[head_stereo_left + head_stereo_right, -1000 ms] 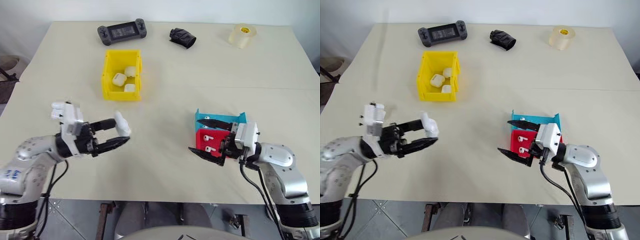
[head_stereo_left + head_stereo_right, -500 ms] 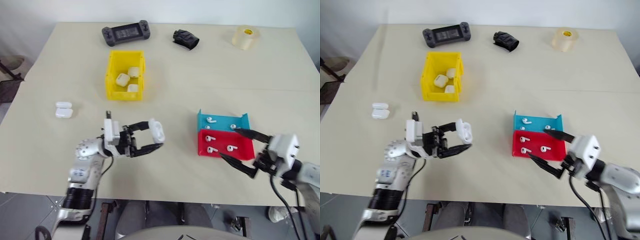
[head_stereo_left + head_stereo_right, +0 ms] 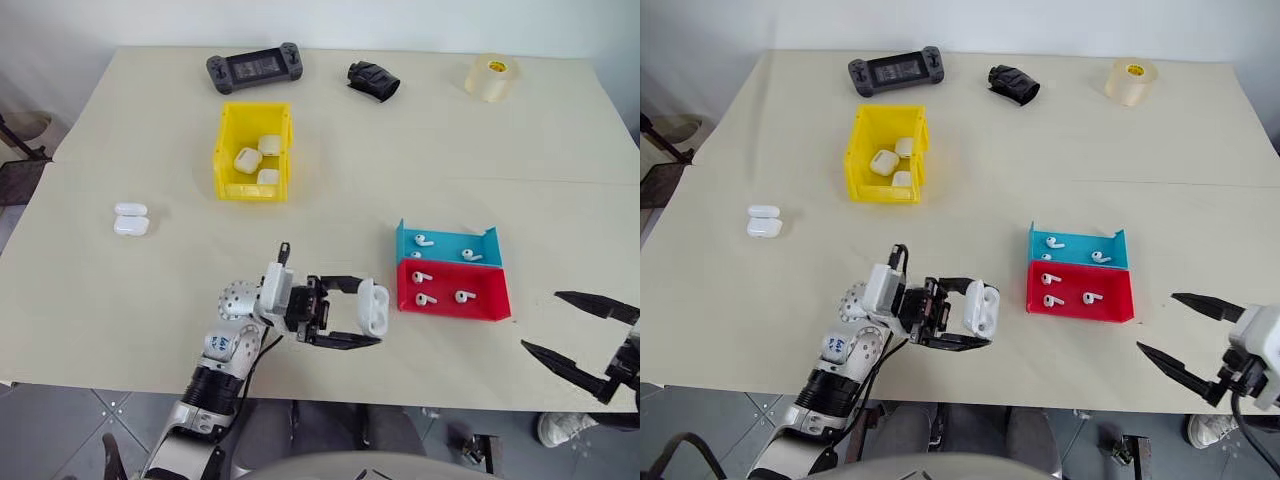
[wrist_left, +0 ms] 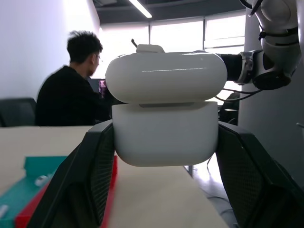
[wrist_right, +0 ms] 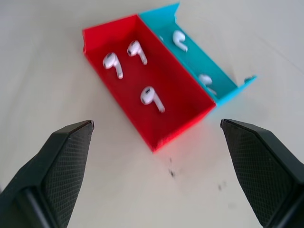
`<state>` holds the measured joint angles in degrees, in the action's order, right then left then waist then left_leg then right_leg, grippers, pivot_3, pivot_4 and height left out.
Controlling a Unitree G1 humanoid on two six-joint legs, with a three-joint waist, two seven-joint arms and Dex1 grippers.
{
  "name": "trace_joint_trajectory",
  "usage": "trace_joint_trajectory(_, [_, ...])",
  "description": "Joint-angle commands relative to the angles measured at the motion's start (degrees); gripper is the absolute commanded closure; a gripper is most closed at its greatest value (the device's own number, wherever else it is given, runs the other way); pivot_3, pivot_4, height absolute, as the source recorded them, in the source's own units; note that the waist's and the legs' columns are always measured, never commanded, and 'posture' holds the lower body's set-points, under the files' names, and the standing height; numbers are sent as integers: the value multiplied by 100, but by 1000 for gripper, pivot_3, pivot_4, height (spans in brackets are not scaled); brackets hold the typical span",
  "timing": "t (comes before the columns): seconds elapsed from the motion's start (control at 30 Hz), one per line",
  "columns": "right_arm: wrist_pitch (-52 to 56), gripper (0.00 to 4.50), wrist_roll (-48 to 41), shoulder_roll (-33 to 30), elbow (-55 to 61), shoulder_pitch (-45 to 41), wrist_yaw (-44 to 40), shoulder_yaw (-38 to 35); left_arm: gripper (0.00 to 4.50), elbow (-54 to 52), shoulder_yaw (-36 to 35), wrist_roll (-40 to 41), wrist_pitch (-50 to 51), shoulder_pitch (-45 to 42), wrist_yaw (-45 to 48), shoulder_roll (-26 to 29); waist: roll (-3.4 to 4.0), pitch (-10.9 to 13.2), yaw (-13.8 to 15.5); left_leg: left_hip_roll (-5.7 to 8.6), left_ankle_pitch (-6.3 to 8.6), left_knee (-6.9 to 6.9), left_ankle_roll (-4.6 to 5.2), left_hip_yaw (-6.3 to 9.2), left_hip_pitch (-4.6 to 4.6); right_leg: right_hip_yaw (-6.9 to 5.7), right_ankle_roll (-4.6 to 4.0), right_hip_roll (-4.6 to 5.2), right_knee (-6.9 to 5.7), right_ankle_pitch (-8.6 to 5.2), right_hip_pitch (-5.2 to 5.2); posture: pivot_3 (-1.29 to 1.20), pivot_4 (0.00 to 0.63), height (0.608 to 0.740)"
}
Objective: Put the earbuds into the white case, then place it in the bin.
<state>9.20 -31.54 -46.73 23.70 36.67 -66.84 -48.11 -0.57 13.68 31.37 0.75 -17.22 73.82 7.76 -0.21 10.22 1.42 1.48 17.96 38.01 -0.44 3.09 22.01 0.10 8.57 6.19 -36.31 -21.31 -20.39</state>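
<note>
Surface (image 3: 330, 130) is pale beige and spans the head views. At the left of the frame, a spare open white case (image 3: 130, 219) lies alone on it. Upper left of centre, a black handheld game controller (image 3: 254, 68) lies near the far edge. Just below it stands the bin (image 3: 227, 150), bright yellow and open-topped, with three white cases inside.

Lower centre of the frame: the left tool (image 3: 350, 312) points toward the right of the frame. Its two black fingers are clamped on the white case (image 3: 374, 307), one on each side. In the left wrist view the white case sits between the finger pads with the lid wide open. A person in dark clothing sits in the background of that view.

Right of centre: a teal tray (image 3: 450, 243) and a red tray (image 3: 455, 291) lie side by side, touching. The earbuds (image 3: 425, 299) lie loose in them, three in the teal tray and three in the red tray. Top centre holds a crumpled black object (image 3: 373, 79); upper right, a roll of clear tape (image 3: 490, 74).

Lower right corner: the right tool (image 3: 568, 331) hangs over the surface, fingers spread wide, empty. In the right wrist view both trays lie ahead between its fingers.
</note>
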Motion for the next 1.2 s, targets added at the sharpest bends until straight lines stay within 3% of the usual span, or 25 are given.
trace_joint_trajectory(0.03, [56,0,-97,-28,-21,142,-210,-342,1716,-789,84,208,584,-43,-528,-4,1,-1,9,0,0,0,1,2,0,0,1,0,9,0,6,0,150,740])
trace_joint_trajectory(0.33, [919,0,-252,-447,815,-393,137,317,1716,-946,-60,97,141,113,-469,175,15,-9,-1,-4,0,-2,1,2,-4,0,1,-5,34,1,18,0,150,740])
trace_joint_trajectory(0.53, [2778,0,-777,-1742,1595,-1361,792,1018,1716,-532,-281,360,-299,118,79,148,15,-8,7,1,-1,5,1,3,-1,-4,3,1,39,2,21,0,150,740])
trace_joint_trajectory(0.73, [3916,0,-1005,-3162,1621,-2756,978,2450,1716,-93,-415,521,-506,58,886,337,16,-7,12,3,-1,2,2,22,16,-27,3,8,44,3,10,0,150,740])
trace_joint_trajectory(0.97, [3813,0,-99,-3340,1201,-4342,1072,4481,1716,-24,-345,477,-595,-57,1083,256,15,-7,-7,19,0,2,4,38,32,-52,6,26,43,5,0,0,150,740])
trace_joint_trajectory(1.2, [3355,0,1056,-3031,490,-5278,740,5781,1716,-239,-274,468,-555,51,1016,223,16,-7,-15,22,0,2,4,40,34,-55,7,27,38,5,-7,0,150,740])
